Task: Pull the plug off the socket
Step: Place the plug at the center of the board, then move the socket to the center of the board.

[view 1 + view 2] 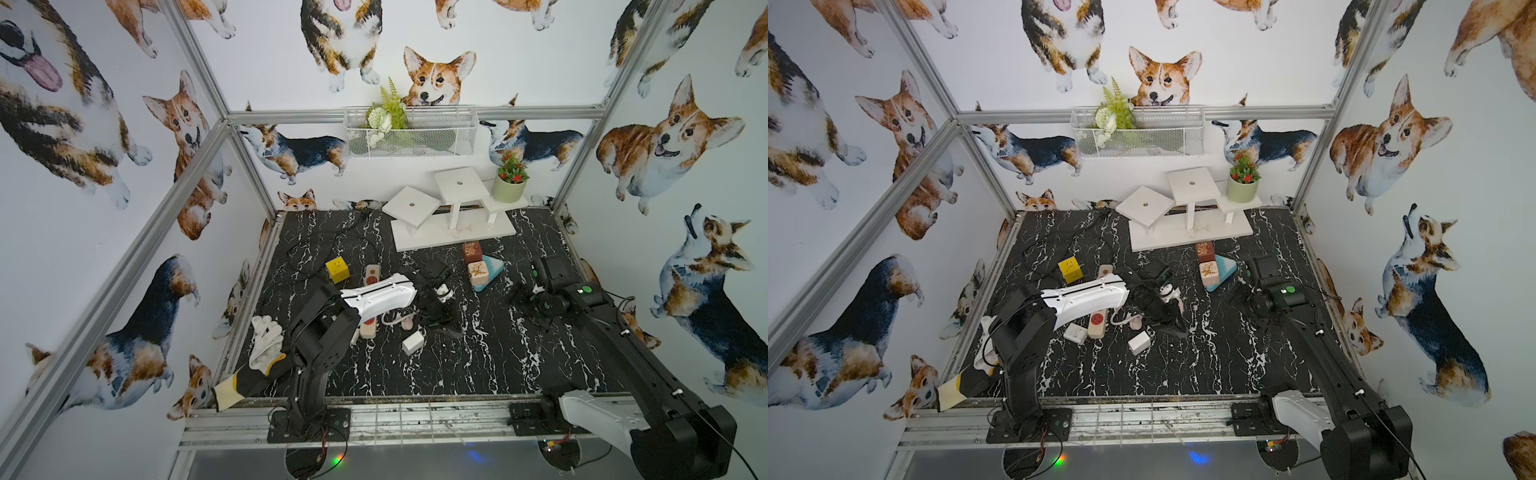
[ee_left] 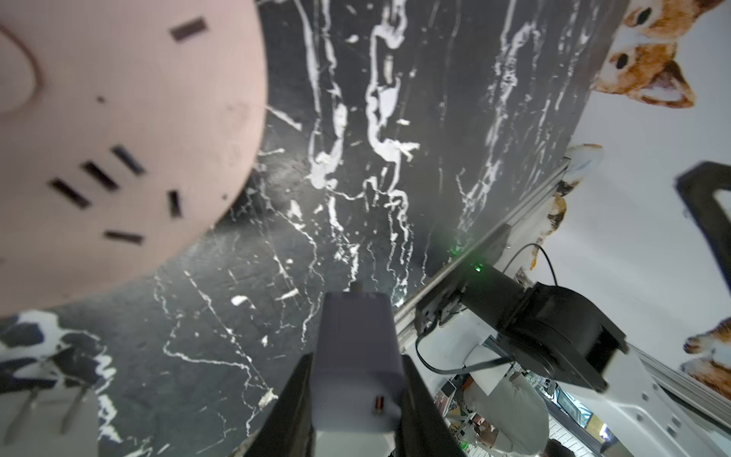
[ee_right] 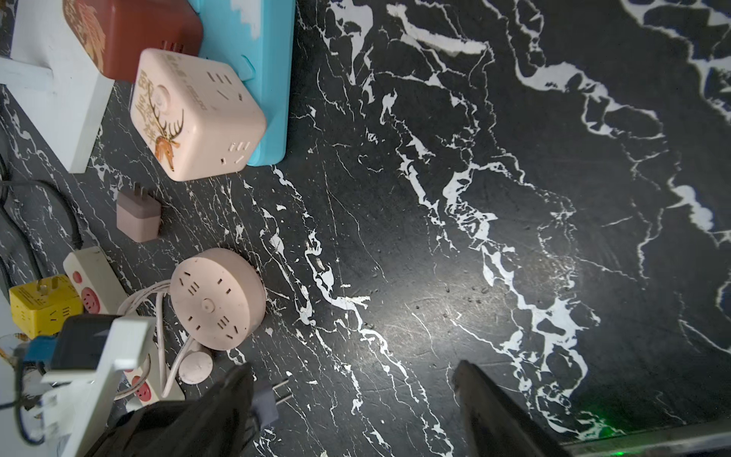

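Cluttered black marble table. The plug is pinched tight in the left gripper, clear of the round socket, just on its near side. Rightward, the right gripper gapes empty. A slack pinch could drop the plug. One held, three loose plugs; three cube sockets, one strip.

Overhead stereo pair; close wrist views

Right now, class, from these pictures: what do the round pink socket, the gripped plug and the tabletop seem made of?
Round pink socket: probably moulded plastic, matte; smooth rounded edge, cut slots. Plug in the left gripper: probably matte grey plastic, with soft rounded corners. Tabletop: black marble look with white veins; fine scratches hint at a printed sheet, uncertain.
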`<action>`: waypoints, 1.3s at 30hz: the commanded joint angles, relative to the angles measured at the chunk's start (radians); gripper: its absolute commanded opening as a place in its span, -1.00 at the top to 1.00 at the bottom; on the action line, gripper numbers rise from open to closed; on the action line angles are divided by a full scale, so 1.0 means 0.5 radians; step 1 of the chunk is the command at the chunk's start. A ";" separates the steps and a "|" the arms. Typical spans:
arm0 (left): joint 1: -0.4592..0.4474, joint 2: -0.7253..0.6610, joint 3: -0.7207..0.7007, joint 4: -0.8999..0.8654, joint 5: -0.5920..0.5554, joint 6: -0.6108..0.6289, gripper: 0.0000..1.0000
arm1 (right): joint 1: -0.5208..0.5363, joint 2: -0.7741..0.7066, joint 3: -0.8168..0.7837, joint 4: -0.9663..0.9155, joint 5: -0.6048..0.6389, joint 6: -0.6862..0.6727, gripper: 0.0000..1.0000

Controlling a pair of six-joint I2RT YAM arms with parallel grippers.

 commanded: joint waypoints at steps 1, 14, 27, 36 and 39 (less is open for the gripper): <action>-0.009 0.028 -0.040 0.076 0.001 -0.016 0.29 | -0.004 -0.004 0.033 -0.076 0.009 -0.044 -0.72; -0.004 -0.104 -0.075 0.028 -0.104 -0.039 -0.20 | -0.005 0.081 0.107 -0.017 -0.022 -0.125 -0.73; 0.411 -0.495 0.127 -0.073 -0.678 0.168 -0.29 | 0.057 0.635 0.568 -0.072 0.232 -0.508 -0.71; 0.680 -0.300 0.341 0.093 -0.529 0.222 -0.25 | 0.175 1.114 1.140 -0.288 0.440 -0.851 -0.78; 0.685 -0.242 0.403 0.157 -0.524 0.160 -0.25 | 0.204 1.215 1.247 -0.248 0.492 -0.953 -0.81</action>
